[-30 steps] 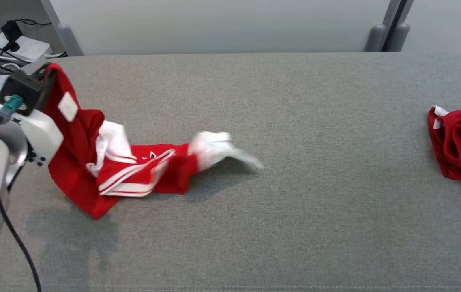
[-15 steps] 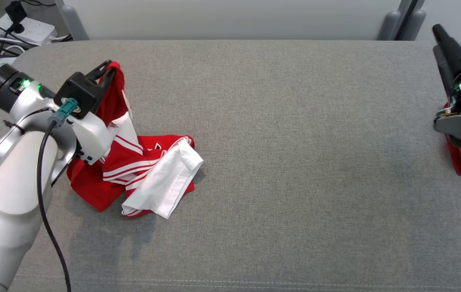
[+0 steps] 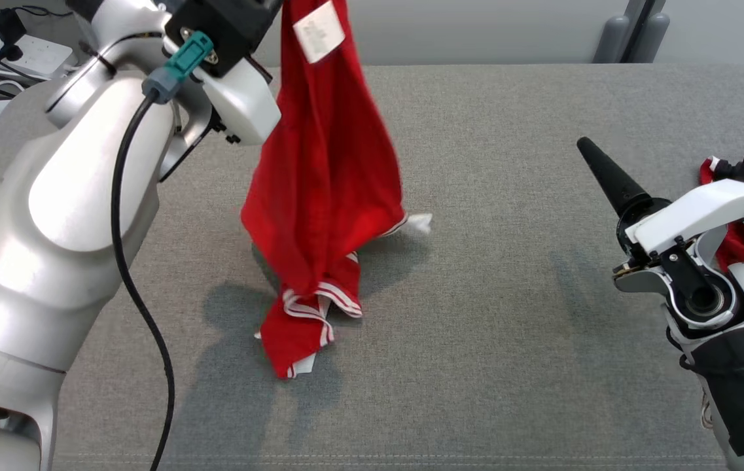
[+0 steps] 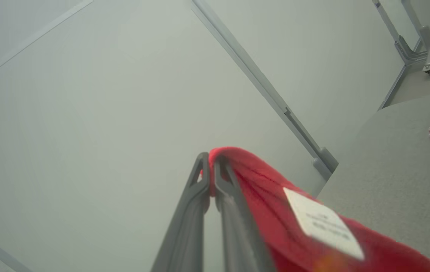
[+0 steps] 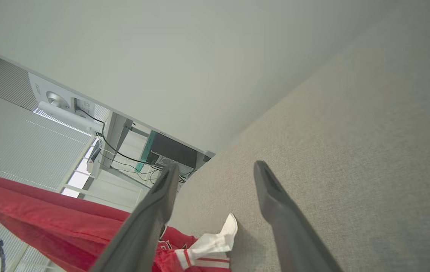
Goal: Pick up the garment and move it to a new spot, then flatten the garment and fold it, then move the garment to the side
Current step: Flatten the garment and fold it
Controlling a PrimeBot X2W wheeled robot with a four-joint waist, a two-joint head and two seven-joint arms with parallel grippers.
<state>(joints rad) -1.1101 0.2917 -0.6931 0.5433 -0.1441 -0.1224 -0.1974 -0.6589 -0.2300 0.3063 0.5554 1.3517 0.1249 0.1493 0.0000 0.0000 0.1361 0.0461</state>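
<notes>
Above the grey table (image 3: 509, 294), the left gripper (image 4: 210, 166) is clamped on the top of the red garment (image 3: 319, 196), which hangs with its white-trimmed lower end resting on the surface, while the right gripper (image 5: 216, 172) hovers apart, fingers spread wide, empty.
</notes>
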